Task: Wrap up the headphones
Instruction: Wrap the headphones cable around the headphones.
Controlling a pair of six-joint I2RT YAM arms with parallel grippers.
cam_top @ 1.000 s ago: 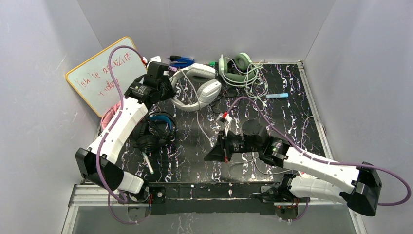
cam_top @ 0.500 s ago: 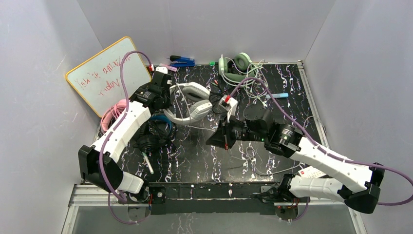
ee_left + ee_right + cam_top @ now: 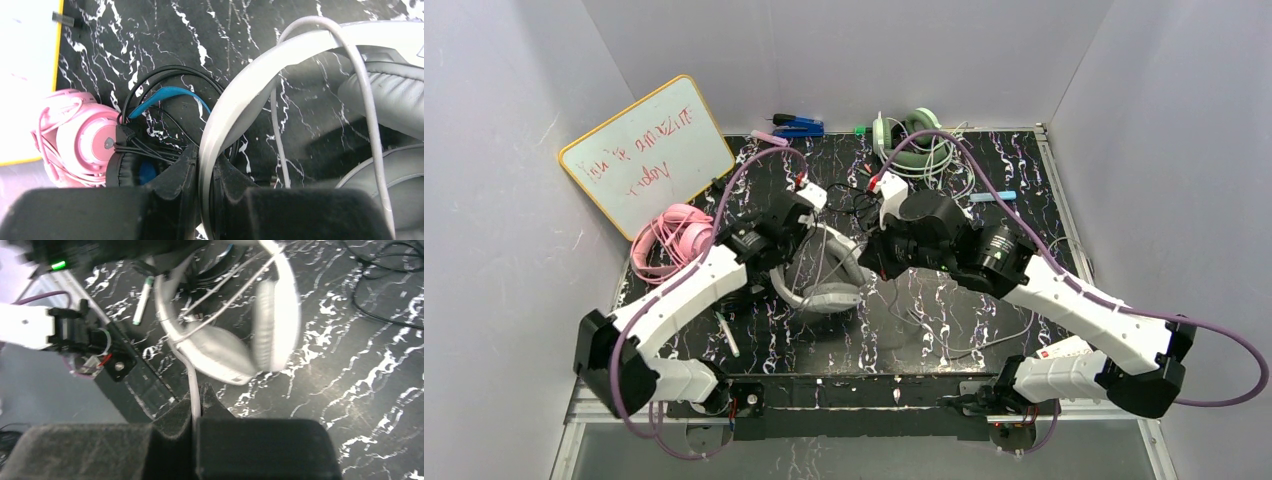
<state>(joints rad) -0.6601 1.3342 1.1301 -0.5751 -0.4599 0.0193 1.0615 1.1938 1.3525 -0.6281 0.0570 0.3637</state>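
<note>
Okay, left gripper [image 3: 204, 171] clamps the white-grey headphones [image 3: 829, 297] by the headband [image 3: 235, 100]; right gripper [image 3: 196, 400] pinches their grey cord [image 3: 191, 377].

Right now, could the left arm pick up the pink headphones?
Probably not yet: the left gripper is clamped on the band of the white headphones. The pink headphones lie uncovered nearby.

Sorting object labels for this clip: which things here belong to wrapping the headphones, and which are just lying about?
Job in hand:
white-grey headphones, band gripped by the left pincer, cord pinched in the right pincer
pink headphones
black-and-blue headphones
green headphones

Lying about:
whiteboard
marker
blue tool
light-blue stick
</note>
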